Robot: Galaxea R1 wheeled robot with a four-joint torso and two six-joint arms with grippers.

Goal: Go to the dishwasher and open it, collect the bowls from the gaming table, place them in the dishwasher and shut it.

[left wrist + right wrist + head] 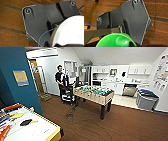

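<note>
Dark grey wrist plate (pixel 37 21) with a thin white edge line, ringed silver screws (pixel 27 10) at the corners, thin blue cable (pixel 43 35) trailing across. Matching plate (pixel 135 21), screw (pixel 136 1), jointed bar (pixel 101 33).

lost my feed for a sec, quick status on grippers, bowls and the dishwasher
White bowl at left wrist, green bowl at right wrist. Dishwasher open, far across the room. Football table and grey bin flank the route.

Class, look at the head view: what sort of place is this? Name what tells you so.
Probably an office break room: a table-football table mid-floor, a kitchenette with white cabinets behind, and a dishwasher standing open.
</note>
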